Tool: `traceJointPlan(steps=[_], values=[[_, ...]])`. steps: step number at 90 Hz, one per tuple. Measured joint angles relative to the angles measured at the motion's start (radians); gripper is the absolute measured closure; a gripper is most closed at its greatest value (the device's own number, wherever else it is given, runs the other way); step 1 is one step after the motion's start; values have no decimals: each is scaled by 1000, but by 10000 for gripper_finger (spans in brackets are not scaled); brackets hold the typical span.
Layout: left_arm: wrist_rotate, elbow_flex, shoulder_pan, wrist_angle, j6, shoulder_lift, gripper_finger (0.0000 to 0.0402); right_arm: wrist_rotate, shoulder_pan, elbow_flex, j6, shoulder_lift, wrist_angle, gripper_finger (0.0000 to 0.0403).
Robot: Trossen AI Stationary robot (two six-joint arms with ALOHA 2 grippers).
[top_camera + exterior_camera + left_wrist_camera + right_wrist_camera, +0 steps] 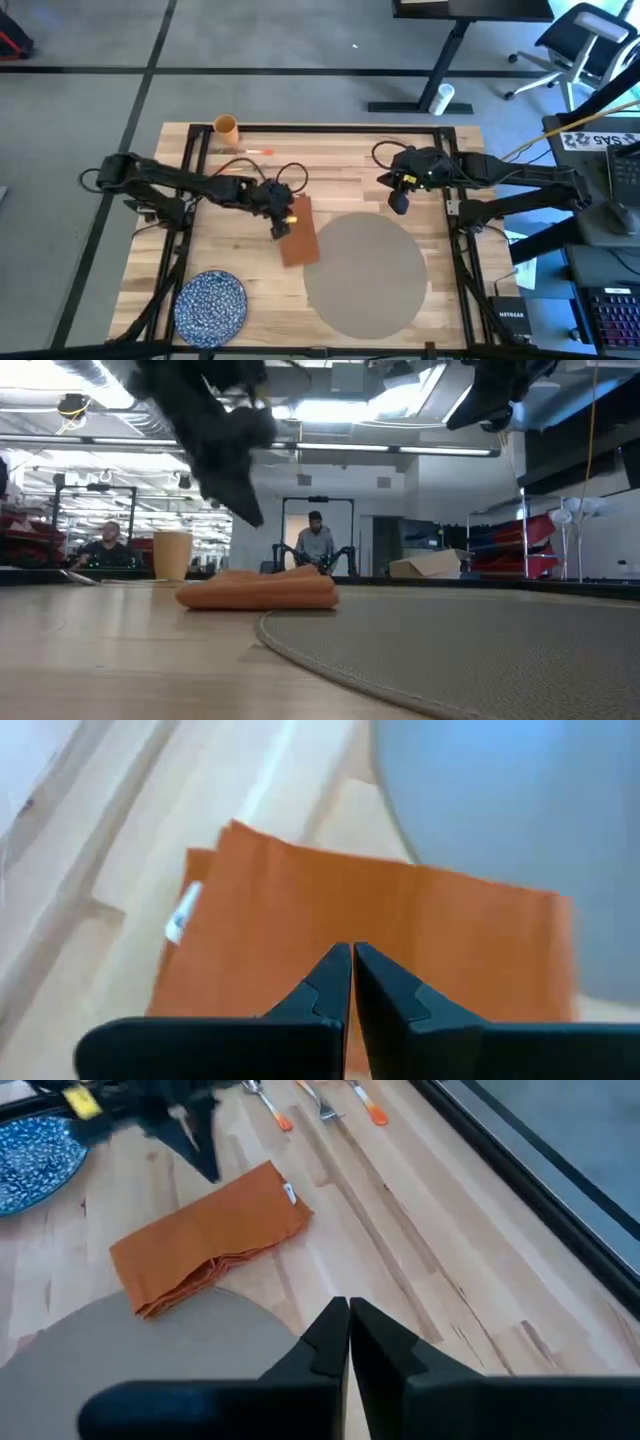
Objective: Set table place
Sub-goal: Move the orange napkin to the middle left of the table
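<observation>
Left claw (279, 231) closed above napkin (300, 232), beside placemat (366, 272)

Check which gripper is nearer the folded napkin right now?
Left. The left gripper hangs right over the napkin, at its edge away from the placemat. The right gripper hovers farther off, across the placemat's far rim.

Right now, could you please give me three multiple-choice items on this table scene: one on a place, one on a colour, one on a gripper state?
1. The napkin lies:
A. on the plate
B. beside the placemat's edge
C. under the cup

2. The plate is:
A. blue speckled
B. plain white
C. green

3. The left gripper is:
A. holding the napkin
B. wide open
C. shut, above the napkin

Answers: 1 B, the right wrist view shows it next to the mat. 2 A, seen from above. 3 C, fingers together, nothing between.
</observation>
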Motion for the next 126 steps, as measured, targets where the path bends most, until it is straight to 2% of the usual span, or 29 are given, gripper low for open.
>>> traceJointPlan(steps=[22, 33, 52, 60, 81, 100, 110, 119, 126], values=[[16, 0, 18, -7, 25, 137, 402, 0, 0, 0, 0, 0, -2, 403], [15, 0, 16, -33, 31, 145, 402, 0, 0, 0, 0, 0, -8, 403], [-18, 0, 17, -179, 54, 140, 402, 0, 0, 0, -1, 0, -8, 403], [-19, -27, 17, -162, 70, 138, 402, 0, 0, 0, -1, 0, -9, 403], [-22, -102, 2, -162, -19, 63, 402, 0, 0, 0, -1, 0, -8, 403], [-16, -82, -37, -144, -97, -157, 402, 0, 0, 0, -1, 0, -8, 403], [-4, -61, -73, -81, -131, -244, 402, 0, 0, 0, -1, 0, -6, 403], [19, -53, -109, -32, -139, -260, 402, 0, 0, 0, -1, 0, -7, 403], [20, -55, -135, -41, -141, -215, 402, 1, 0, 0, -1, 0, -5, 403]])
